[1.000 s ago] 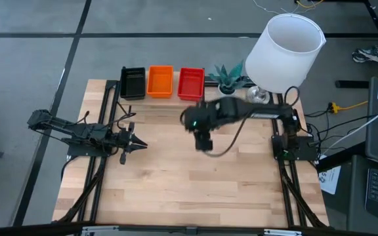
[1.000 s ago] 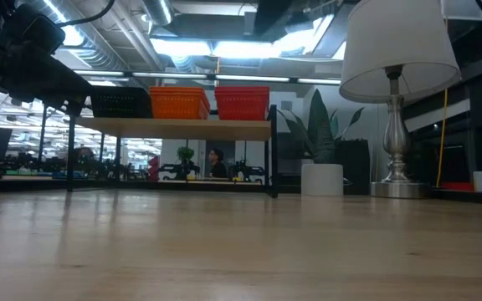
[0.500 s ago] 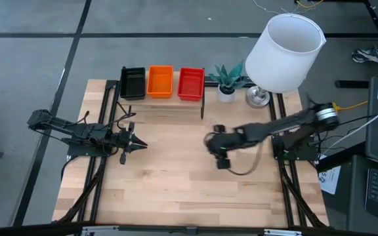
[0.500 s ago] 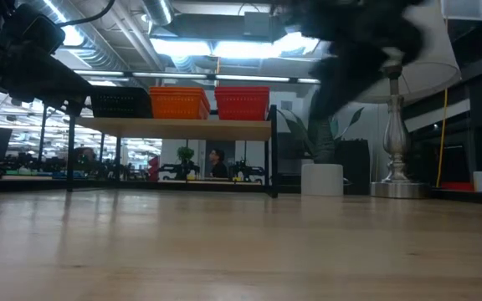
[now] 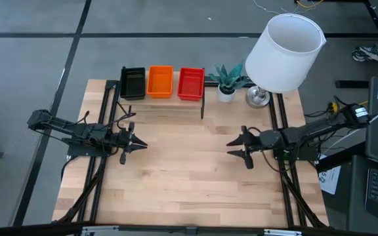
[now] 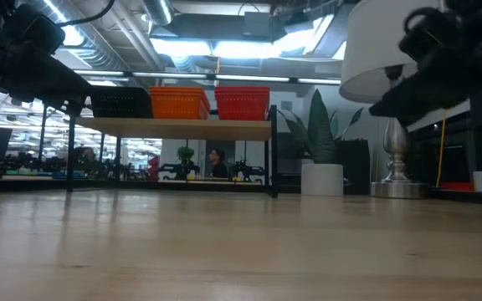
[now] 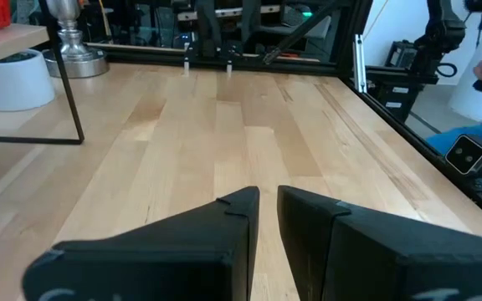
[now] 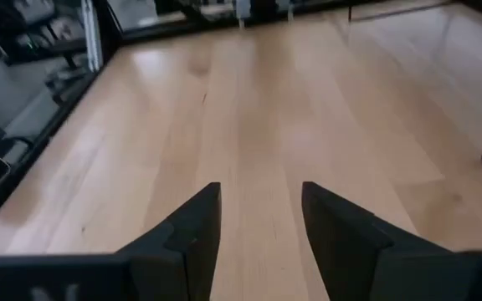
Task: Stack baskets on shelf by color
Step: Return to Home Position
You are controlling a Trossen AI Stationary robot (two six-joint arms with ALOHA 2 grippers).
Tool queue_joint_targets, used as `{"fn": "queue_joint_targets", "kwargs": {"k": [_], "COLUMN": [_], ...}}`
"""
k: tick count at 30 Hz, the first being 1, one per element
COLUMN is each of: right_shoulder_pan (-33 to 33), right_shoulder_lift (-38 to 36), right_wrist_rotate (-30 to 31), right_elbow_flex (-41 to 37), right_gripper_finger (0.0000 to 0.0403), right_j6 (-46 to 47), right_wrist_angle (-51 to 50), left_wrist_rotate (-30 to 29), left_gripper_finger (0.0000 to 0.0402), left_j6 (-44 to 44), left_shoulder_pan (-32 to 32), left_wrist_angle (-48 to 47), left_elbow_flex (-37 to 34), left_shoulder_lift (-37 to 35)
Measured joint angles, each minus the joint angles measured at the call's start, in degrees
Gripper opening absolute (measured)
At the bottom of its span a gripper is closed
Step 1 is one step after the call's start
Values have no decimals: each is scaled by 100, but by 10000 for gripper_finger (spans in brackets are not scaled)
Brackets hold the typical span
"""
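The near half of the wooden table (image 5: 189, 190) lies bare. At mid-table the left gripper (image 5: 140, 145) hangs over the left side, pointing inward. Its fingers (image 7: 224, 226) are drawn almost together, with only a thin slit between them. Opposite it, over the right side, the right gripper (image 5: 230, 148) faces it with its fingers (image 8: 195, 221) spread apart, gripping nothing.

At the far edge stands the shelf (image 5: 169, 103), carrying three basket stacks in a row. The black baskets (image 5: 133, 83) are on the left, the orange baskets (image 5: 161, 81) are in the middle and the red baskets (image 5: 191, 84) are on the right. Each top basket shows only its own floor.

How many baskets sit in each stack is hard to make out. Right of the shelf are a potted plant (image 5: 226, 84) and a lamp (image 5: 284, 49). In the low view a dark arm covers part of the lamp's shade.
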Motion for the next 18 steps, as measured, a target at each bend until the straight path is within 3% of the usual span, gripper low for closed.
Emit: {"fn": "queue_joint_targets", "kwargs": {"k": [10, 18], "right_shoulder_pan": [-46, -46], "right_shoulder_lift": [-1277, -2579], "right_wrist_rotate": [-160, -1992], "right_elbow_flex": [-1102, -1122], "right_gripper_finger": [167, 167], "right_j6": [15, -16], "right_wrist_angle": [1006, 497], "left_wrist_rotate": [0, -1], "left_gripper_finger": [39, 39], "left_j6": [0, 0], "left_shoulder_pan": [2, 2], "left_wrist_angle": [0, -1], "left_elbow_flex": [0, 0], "left_shoulder_lift": [0, 0]}}
